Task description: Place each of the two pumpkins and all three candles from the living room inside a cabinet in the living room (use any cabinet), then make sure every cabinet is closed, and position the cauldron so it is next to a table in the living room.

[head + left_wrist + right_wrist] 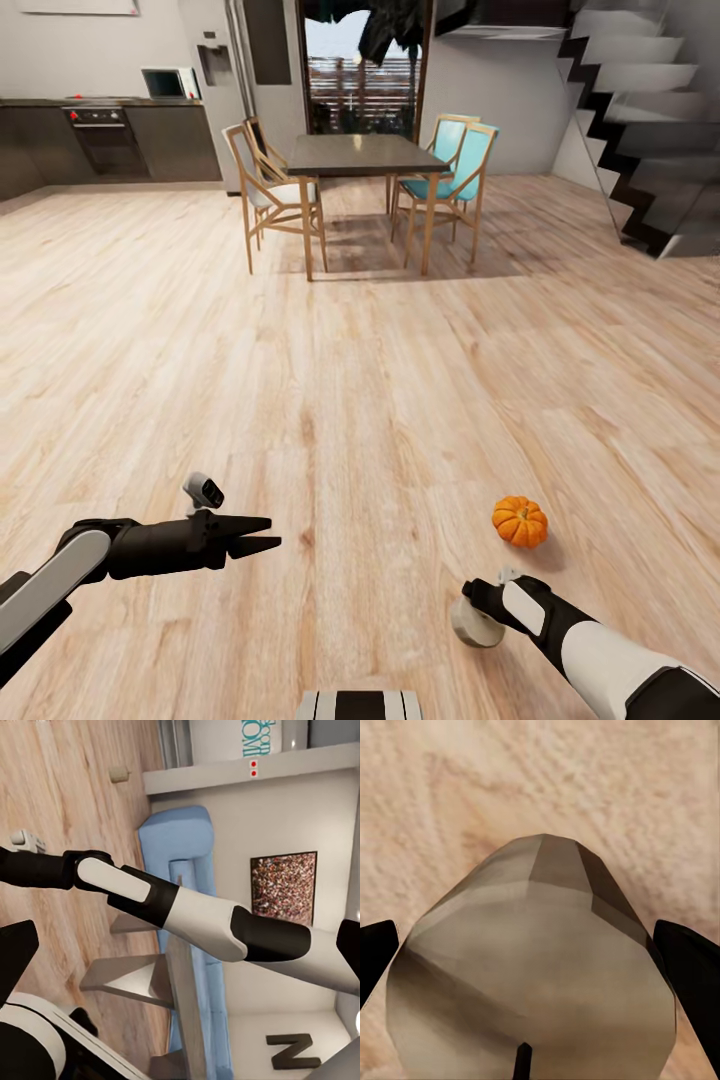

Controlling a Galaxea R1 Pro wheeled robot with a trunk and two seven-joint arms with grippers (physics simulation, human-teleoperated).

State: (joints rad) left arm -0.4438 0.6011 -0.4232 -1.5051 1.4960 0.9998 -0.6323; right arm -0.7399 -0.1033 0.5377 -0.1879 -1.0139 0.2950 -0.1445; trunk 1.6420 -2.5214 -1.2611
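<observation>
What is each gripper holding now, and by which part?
The right gripper holds a pale candle, its fingers on two opposite sides of the body. The left gripper holds nothing. The pumpkin lies free on the floor.

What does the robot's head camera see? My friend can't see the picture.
A small orange pumpkin sits on the wooden floor just beyond the right gripper, which holds a pale candle. The left gripper is empty; a dining table stands far ahead.
</observation>
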